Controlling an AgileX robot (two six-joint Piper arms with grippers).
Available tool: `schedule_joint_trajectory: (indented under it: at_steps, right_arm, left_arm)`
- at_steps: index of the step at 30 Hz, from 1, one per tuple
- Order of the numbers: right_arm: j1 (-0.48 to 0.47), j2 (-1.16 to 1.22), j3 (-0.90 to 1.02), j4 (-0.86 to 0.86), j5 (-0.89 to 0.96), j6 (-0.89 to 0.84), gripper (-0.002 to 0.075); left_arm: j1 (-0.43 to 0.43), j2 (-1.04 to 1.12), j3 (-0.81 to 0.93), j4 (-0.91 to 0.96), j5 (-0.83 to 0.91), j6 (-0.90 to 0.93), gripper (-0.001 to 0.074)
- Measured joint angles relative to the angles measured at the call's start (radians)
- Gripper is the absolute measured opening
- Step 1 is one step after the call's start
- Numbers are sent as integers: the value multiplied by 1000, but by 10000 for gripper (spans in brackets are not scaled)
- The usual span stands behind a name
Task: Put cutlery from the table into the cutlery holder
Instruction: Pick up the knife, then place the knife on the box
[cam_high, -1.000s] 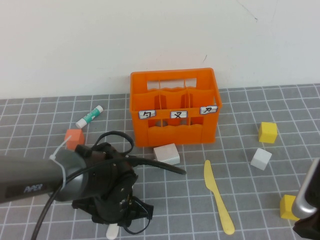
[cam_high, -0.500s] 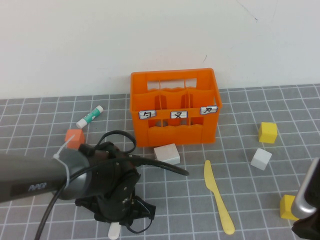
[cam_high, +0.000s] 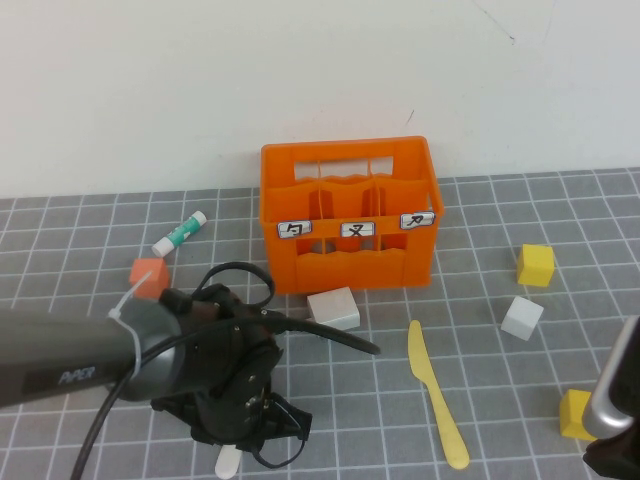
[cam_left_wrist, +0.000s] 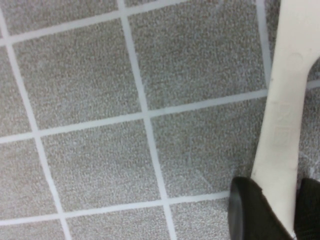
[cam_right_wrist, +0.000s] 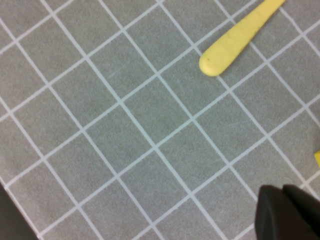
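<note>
Left end effector (cam_left_wrist: 272, 212) is low over the grey grid-lined worktop (cam_high: 90, 225), at its near-left part. Its two dark fingers (cam_left_wrist: 247, 212) sit either side of the flat white plastic knife (cam_left_wrist: 287, 100), closing on the narrow end; the blade runs straight out ahead of the fingertips, flat on the worktop. In the high view only the knife's tip (cam_high: 227, 463) pokes out beneath the arm.

The orange slotted plastic crate with three white labels (cam_high: 348, 212) is well beyond the left end effector, off to its right, against the wall. A white block (cam_high: 333, 307) lies between the two, just in front of the crate. A small orange cube (cam_high: 148, 277) and a white-and-green tube (cam_high: 179, 232) are beyond the left end effector, on its left.

The flat yellow plastic knife (cam_high: 435, 393) lies on the worktop between the two end effectors, nearer the right one; its rounded handle end (cam_right_wrist: 235, 40) shows in the right wrist view.

Right end effector (cam_right_wrist: 290, 212) is at the near-right edge, above bare worktop; it is shut, holding nothing.
</note>
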Motion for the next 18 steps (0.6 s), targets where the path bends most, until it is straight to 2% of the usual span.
schedule_joint_trajectory:
  at_steps: [7, 16, 18]
  right_arm:
    - [0, 0, 0, 0, 0, 0, -2]
    - [0, 0, 0, 2, 0, -1, -2]
    - [0, 0, 0, 2, 0, -1, -2]
  left_arm:
    - [1, -75, 12, -8, -8, 2, 159]
    - [1, -314, 12, 5, -1, 4, 157]
    - [1, -357, 12, 11, -6, 4, 129]
